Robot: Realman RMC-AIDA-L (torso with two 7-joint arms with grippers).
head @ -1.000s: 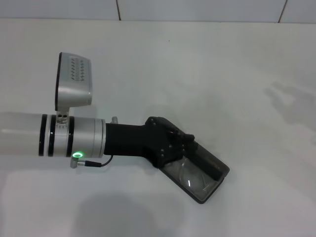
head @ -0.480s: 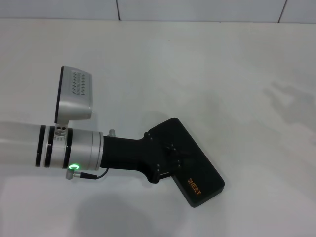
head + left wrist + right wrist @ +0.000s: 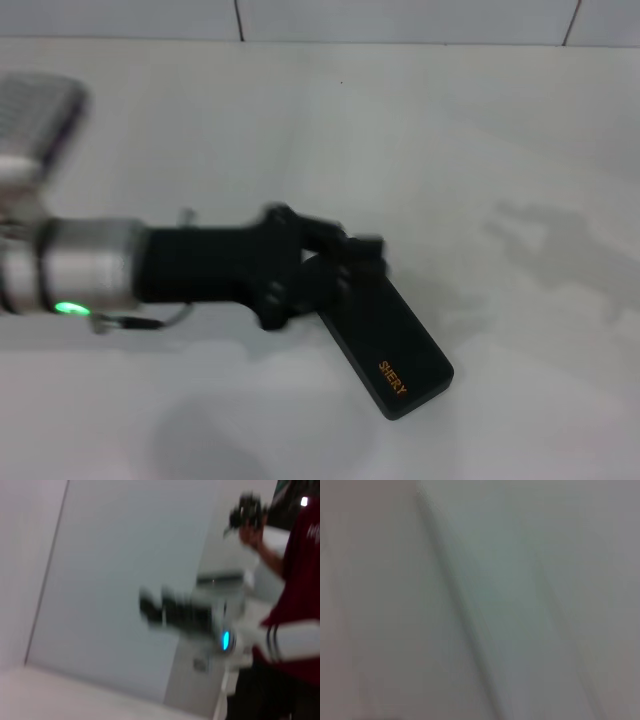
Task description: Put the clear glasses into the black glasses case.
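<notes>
The black glasses case (image 3: pixel 392 343) lies shut on the white table (image 3: pixel 480 150), lid up, at about five o'clock from centre. The left gripper (image 3: pixel 350 255) hangs over its upper-left end; its fingers' state I cannot tell

The left arm (image 3: pixel 90 275) reaches in from the left side, lying nearly level, its black left gripper (image 3: pixel 355 255) at the far end, motion-blurred, fingers unreadable
</notes>
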